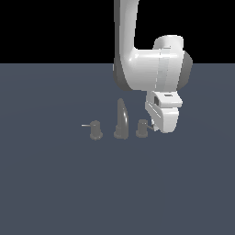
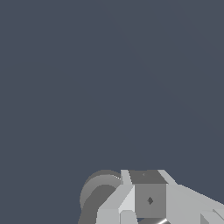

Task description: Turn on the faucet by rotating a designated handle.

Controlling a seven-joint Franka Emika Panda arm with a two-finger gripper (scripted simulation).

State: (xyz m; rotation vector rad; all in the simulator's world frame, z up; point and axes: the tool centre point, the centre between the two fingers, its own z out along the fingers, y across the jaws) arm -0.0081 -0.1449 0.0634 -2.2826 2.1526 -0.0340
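Note:
The faucet is a small dull-grey three-piece set on the floor in the exterior view. Its tall curved spout (image 1: 121, 118) stands in the middle. The handle (image 1: 142, 128) is the stubby knob on the exterior view's right, with its thin pale rod (image 1: 150, 127) jutting right. My gripper (image 1: 155, 128) hangs low right beside that rod's tip, at or very near it; touching cannot be told. In the wrist view the handle (image 2: 99, 191) shows as a round grey knob next to my fingers (image 2: 149, 200). The jaw gap is hidden.
The twin knob (image 1: 95, 130), with its rod jutting left, stands on the other side of the spout. The white arm (image 1: 151, 69) rises above the handle. Flat blue-grey floor (image 1: 55, 183) lies all around.

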